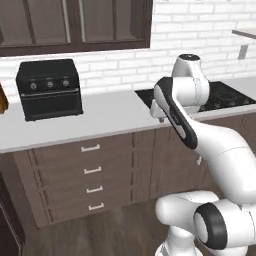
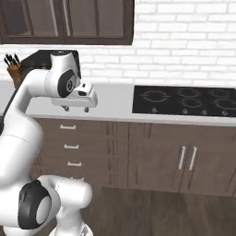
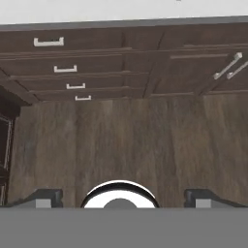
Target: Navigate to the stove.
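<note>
The stove [image 2: 184, 100] is a flat glossy black cooktop with grey ring outlines, set into the pale counter right of centre in the right base view. In the left base view the stove [image 1: 227, 95] lies at the right, partly hidden behind my arm. My gripper [image 2: 76, 109] hangs in front of the counter edge, left of the stove, and points down. In the hand view the gripper [image 3: 124, 198] is open, its fingertips [image 3: 44, 197] far apart with nothing between them, above the wooden floor.
A black boxy toaster oven [image 1: 48, 89] stands on the counter [image 1: 110, 117] at the left. A knife block [image 2: 14, 69] sits at the far left. Drawers [image 1: 92, 170] and cabinet doors [image 2: 184, 159] run under the counter. A shelf [image 1: 245, 34] juts out at upper right.
</note>
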{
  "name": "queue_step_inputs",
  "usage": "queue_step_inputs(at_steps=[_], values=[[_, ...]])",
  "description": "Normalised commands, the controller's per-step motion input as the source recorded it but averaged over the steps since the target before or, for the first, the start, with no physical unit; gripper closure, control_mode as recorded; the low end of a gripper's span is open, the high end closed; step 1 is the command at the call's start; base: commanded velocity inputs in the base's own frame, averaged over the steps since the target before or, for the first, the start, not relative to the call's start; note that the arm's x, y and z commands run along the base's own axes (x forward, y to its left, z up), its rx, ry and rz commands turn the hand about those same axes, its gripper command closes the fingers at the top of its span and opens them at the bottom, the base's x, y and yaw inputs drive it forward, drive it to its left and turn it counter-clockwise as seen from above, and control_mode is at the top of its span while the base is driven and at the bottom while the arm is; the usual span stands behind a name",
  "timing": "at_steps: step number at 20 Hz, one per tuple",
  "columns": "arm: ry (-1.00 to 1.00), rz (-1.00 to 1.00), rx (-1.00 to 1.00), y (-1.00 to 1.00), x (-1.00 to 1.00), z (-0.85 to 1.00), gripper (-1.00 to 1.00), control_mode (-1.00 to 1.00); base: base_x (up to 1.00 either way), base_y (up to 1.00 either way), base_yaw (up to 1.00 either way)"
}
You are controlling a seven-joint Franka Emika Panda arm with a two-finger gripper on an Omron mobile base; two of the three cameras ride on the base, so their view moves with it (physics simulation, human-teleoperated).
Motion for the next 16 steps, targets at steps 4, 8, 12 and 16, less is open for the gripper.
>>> queue_step_inputs(at_steps=[4, 8, 12, 16], values=[[0.00, 0.00, 0.00, 0.00, 0.00, 0.00, -1.00, 1.00, 0.74, -1.00, -0.08], [0.00, 0.00, 0.00, 0.00, 0.00, 0.00, -1.00, 1.00, 0.69, -1.00, -0.04], [0.00, 0.00, 0.00, 0.00, 0.00, 0.00, -1.00, 1.00, 0.23, -1.00, 0.00], [0.00, 0.00, 0.00, 0.00, 0.00, 0.00, -1.00, 1.00, 0.18, -0.62, 0.10]])
